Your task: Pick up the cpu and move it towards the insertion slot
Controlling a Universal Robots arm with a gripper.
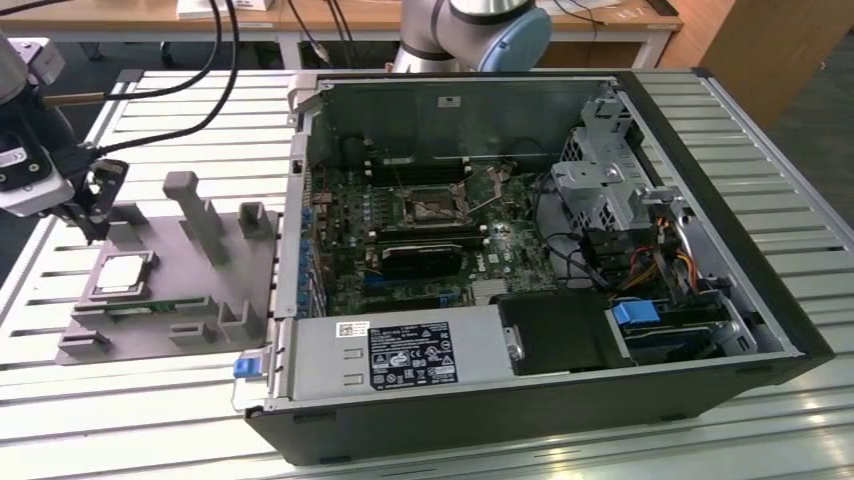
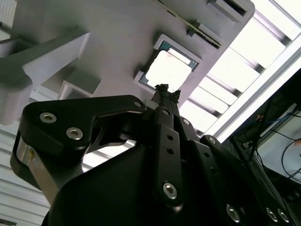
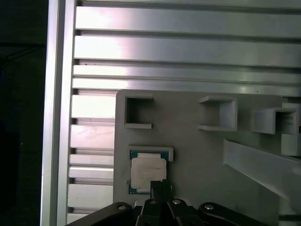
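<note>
The cpu (image 1: 123,272) lies flat in a square pocket of the grey fixture plate (image 1: 174,290), at the exterior view's left. Its silver top also shows in both wrist views (image 2: 169,70) (image 3: 147,171). My gripper (image 1: 94,232) hangs just above the plate, beside the cpu's far edge. In both wrist views its black fingertips are pressed together, and the gripper (image 2: 164,88) (image 3: 160,184) is shut on nothing, close over the chip's edge. The insertion slot (image 1: 434,208) sits on the green board inside the open computer case, well off to the exterior view's right.
Grey posts (image 1: 200,215) rise from the fixture plate beside the gripper. A narrow green strip (image 1: 147,308) lies near the plate's front. In the case are a black heatsink block (image 1: 416,258), a power supply (image 1: 400,355) and drive cages (image 1: 607,190). The slatted aluminium table (image 1: 160,400) surrounds everything.
</note>
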